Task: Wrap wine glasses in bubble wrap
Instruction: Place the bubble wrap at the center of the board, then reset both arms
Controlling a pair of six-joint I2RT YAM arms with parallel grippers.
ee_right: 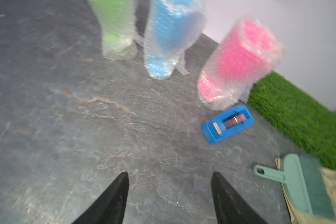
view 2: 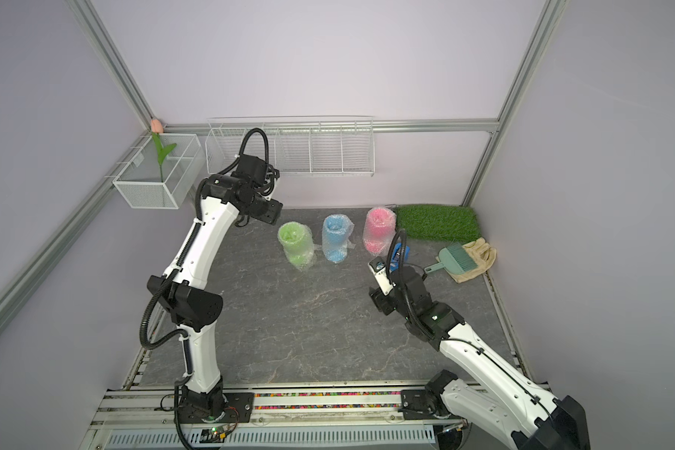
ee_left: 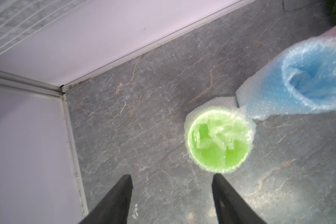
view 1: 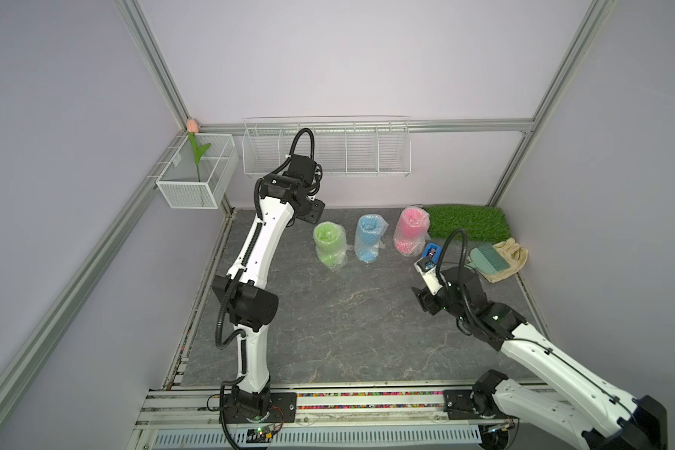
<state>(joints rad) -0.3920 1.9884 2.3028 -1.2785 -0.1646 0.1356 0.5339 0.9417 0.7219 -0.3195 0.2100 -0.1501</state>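
Observation:
Three wine glasses stand upright in a row on the grey stone-look table, each rolled in bubble wrap (ee_left: 242, 97): lime green (view 1: 330, 245) (view 2: 296, 246), sky blue (view 1: 370, 237) (view 2: 336, 238) and magenta pink (view 1: 410, 230) (view 2: 378, 230). My left gripper (ee_left: 172, 176) hangs open above the table just beside the green glass (ee_left: 218, 141), holding nothing. Its wrist (view 1: 312, 212) sits left of and above that glass. My right gripper (ee_right: 169, 173) is open and empty, in front of the pink glass (ee_right: 239, 62) and well clear of it.
A blue tape dispenser (view 1: 431, 251) (ee_right: 228, 125) lies by the pink glass's foot. A green grass mat (view 1: 466, 222) fills the back right corner, with a teal brush (view 1: 488, 259) on beige gloves (view 1: 513, 257) before it. A wire rack (view 1: 326, 150) and mesh basket (view 1: 195, 175) hang on the walls.

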